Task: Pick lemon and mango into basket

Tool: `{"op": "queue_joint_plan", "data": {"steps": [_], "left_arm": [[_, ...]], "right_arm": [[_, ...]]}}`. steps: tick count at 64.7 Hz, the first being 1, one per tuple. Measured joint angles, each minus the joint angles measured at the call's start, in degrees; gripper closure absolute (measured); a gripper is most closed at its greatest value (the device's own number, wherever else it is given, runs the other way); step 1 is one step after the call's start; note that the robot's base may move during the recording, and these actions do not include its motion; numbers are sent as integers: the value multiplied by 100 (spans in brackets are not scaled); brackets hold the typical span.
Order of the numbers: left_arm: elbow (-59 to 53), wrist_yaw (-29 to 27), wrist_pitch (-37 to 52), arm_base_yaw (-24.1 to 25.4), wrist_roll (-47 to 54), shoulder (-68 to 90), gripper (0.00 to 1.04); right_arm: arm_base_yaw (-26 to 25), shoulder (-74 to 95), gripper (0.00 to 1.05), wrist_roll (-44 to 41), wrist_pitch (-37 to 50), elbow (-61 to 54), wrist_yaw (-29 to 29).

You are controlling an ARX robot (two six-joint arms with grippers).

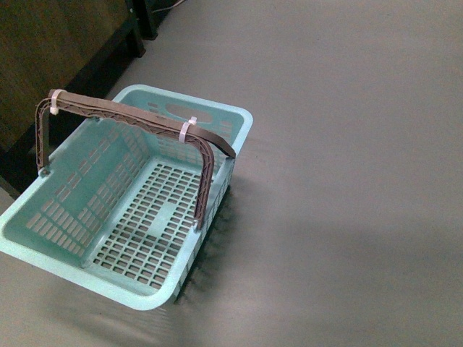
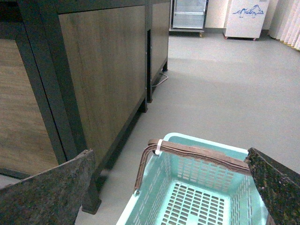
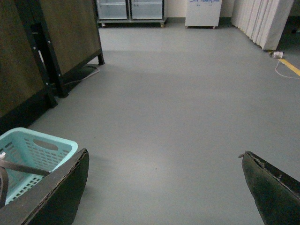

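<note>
Just beside basket point(image 1: 155, 95), wooden cabinet point(image 1: 51, 50)

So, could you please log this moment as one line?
basket empty; lemon, mango not in view; left gripper open; right gripper open

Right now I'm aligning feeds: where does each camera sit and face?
Front: on the body, looking down at the pale teal slotted plastic basket; no arm shows.
Left wrist: on the left arm, facing basket and brown wooden cabinet; open left gripper shows.
Right wrist: on the right arm, facing grey floor; open right gripper shows.
All three share the basket.
</note>
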Motion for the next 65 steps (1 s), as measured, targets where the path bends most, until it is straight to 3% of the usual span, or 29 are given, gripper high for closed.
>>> {"op": "queue_joint_plan", "data": {"steps": [27, 33, 37, 43, 49, 65], "left_arm": [[7, 31, -15, 2, -33, 9, 7], [765, 1237, -1764, 90, -1366, 1141, 7], [981, 1580, -1985, -9, -2201, 1740, 7], [1285, 1891, -1040, -42, -4280, 2835, 7], [1432, 1906, -13, 50, -5294, 3899, 7], [2015, 1408, 2437, 140, -5978, 7451, 7]], "right_arm": [[0, 0, 9, 0, 0, 0, 0], [0, 0, 9, 0, 0, 0, -9], [0, 0, 9, 0, 0, 0, -9], [0, 0, 9, 0, 0, 0, -2], [0, 0, 9, 0, 0, 0, -4], [0, 0, 9, 0, 0, 0, -4]]}}
